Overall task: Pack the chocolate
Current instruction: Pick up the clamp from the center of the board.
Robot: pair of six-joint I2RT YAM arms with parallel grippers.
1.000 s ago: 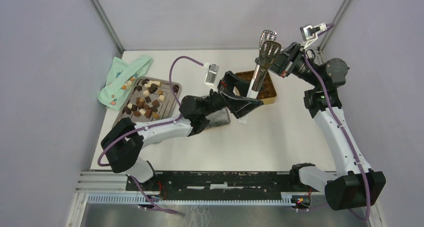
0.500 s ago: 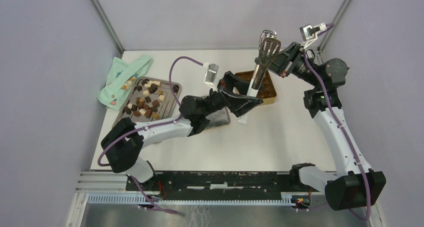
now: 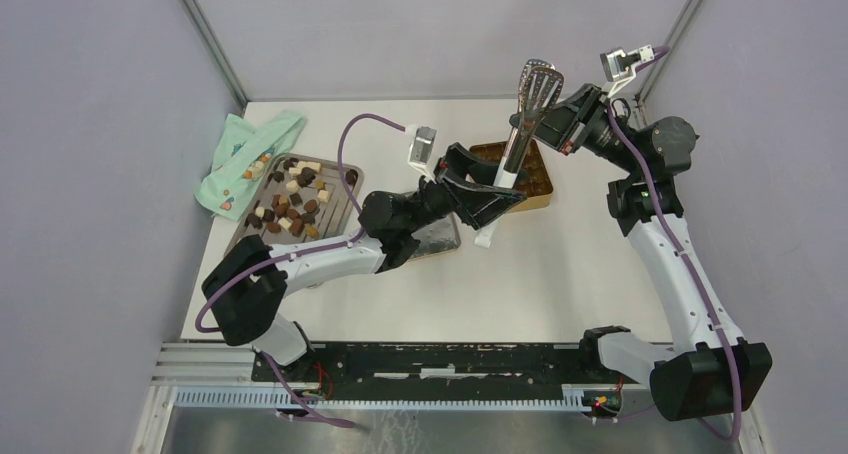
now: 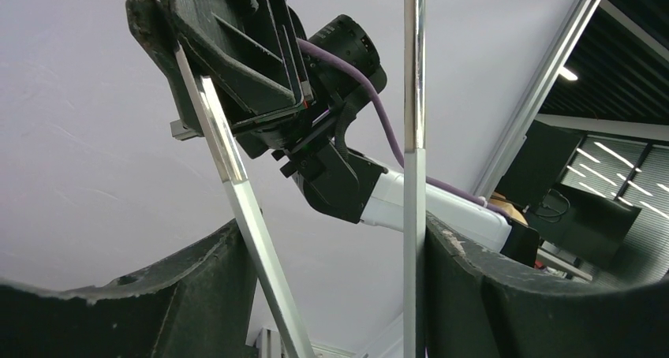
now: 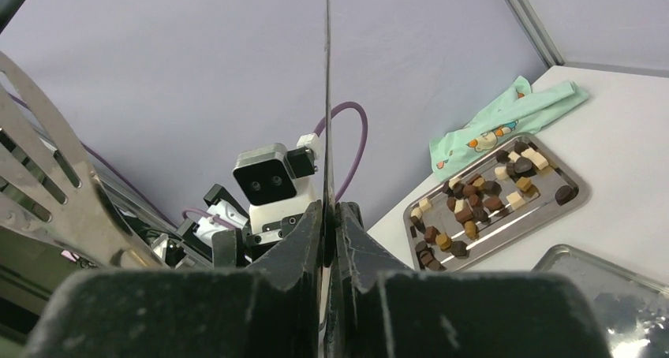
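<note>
We judge this a handover. The tweezers (image 3: 522, 134) stand nearly upright with their slotted tips uppermost, and the tool is spread, with nothing between its tips. High on the tool, the right gripper (image 5: 330, 224) pinches one leg alone, and the other leg's slotted tip stands free beside it. Lower down, the left gripper (image 4: 335, 247) brackets both legs. Each leg lies against the inner face of a finger, so it has hold of them without pressing them together.

To do this well, we want the left grip seated firmly on both legs before the right one lets go, squeezing only enough to keep the tool from sliding (a hard squeeze would snap the tips shut). The right fingers should then draw straight off their leg, so they don't twist the tool.

The chocolate (image 3: 290, 199) lies on a metal tray (image 3: 338, 219) well apart to the tool's left. The gold tin (image 3: 545, 196) sits just behind the tool's lower end, and we cannot tell how full it is.

We can read no writing or brand anywhere. The green cloth (image 3: 245, 159) beyond the tray carries small printed figures only.
</note>
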